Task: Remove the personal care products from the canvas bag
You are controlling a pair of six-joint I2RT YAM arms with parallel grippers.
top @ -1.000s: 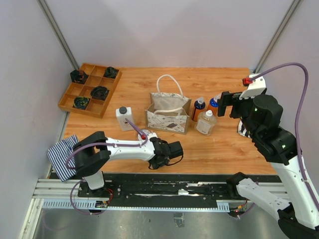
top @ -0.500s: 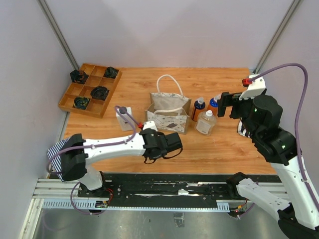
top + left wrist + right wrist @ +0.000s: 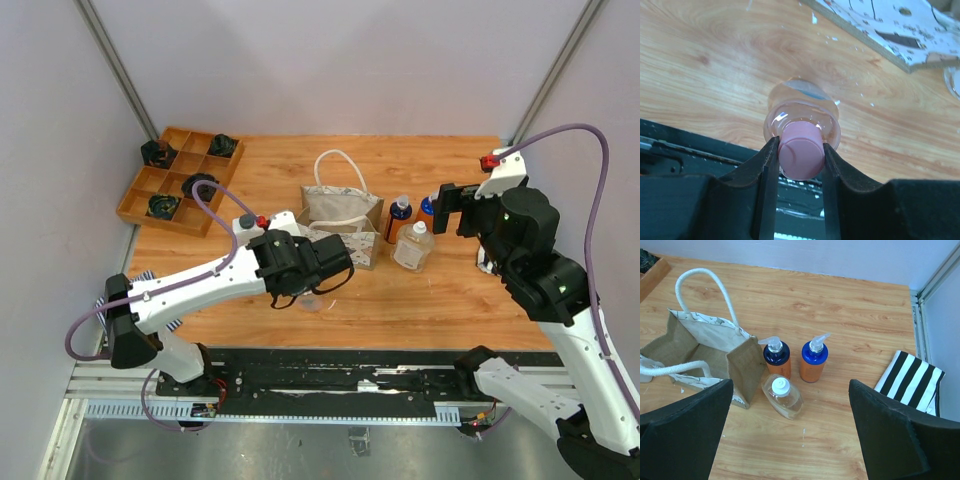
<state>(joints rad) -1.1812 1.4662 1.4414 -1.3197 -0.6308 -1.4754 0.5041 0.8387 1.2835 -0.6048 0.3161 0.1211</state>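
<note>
**Left gripper**: jaws closed on the pink cap of the pink-capped bottle. The bottle hangs tilted over the worktop near its front edge, just in front of the canvas bag. Whether its base touches the wood cannot be told.

**Risk:** held by the smooth round cap alone, the bottle may swing or slip. Released while tilted, it may topple and roll off the near edge.

**Bottle:** clear, rounded, faintly pink.

**Beyond:** the bag stands open, with no bottle showing inside. A white-capped clear bottle and two blue-capped pump bottles stand just beside it.

**Right gripper**: hovers above them, jaws wide apart.
</note>
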